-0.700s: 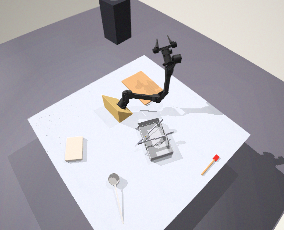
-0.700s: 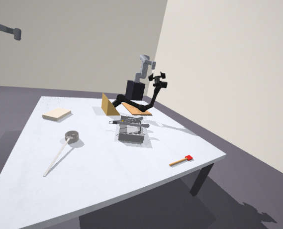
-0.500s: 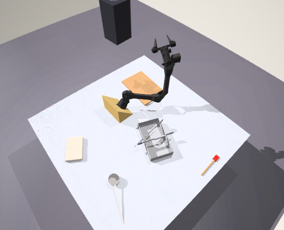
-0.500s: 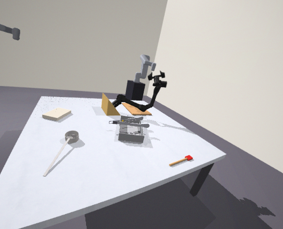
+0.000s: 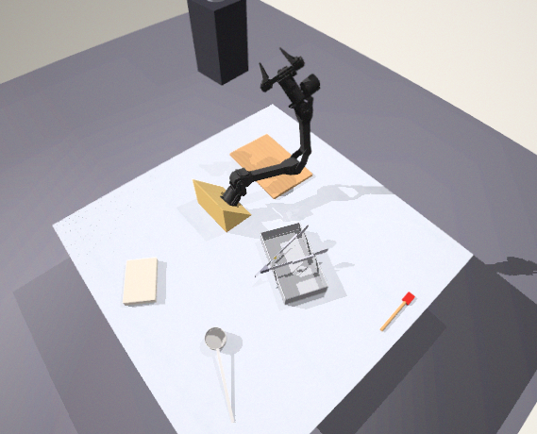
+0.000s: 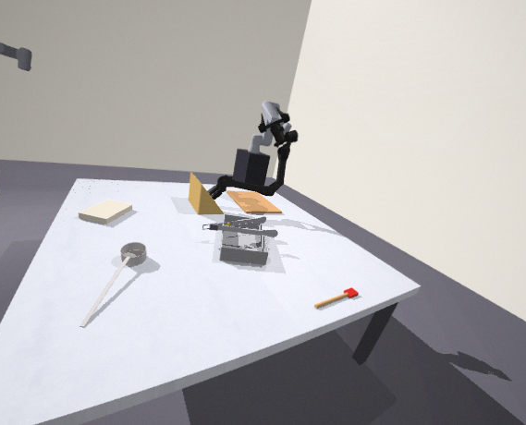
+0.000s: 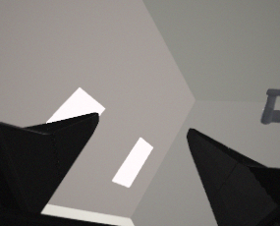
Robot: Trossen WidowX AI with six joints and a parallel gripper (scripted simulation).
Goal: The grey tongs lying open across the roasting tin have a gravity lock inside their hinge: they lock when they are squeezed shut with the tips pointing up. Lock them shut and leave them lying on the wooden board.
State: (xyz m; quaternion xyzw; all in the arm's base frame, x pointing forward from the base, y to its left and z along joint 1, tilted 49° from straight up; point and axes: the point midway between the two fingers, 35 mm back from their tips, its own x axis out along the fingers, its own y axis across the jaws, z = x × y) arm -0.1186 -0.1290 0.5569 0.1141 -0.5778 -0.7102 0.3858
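The grey tongs point(image 5: 305, 258) point(image 6: 252, 231) lie spread open in a V across the roasting tin point(image 5: 306, 296) point(image 6: 243, 255). Their hinge end sticks out over the tin's left side and their tips reach past its right side, in the top and exterior views. The wooden board point(image 5: 262, 143) point(image 6: 266, 209) lies flat behind the tin, with nothing lying on it. My gripper point(image 5: 271, 56) point(image 7: 143, 125) is wide open and empty. It is raised high above the table's far part, away from the tongs, its fingers pointing up and away. In the exterior view its fingers are hard to make out.
My arm stands on a yellow wedge point(image 5: 210, 208) point(image 6: 201, 203) left of the board. A cream block point(image 5: 141, 280) point(image 6: 105, 211) lies at the left. A long-handled pan point(image 5: 215, 339) point(image 6: 133, 254) is in front, and a red-headed spatula point(image 5: 408, 298) point(image 6: 350, 293) lies near the right edge.
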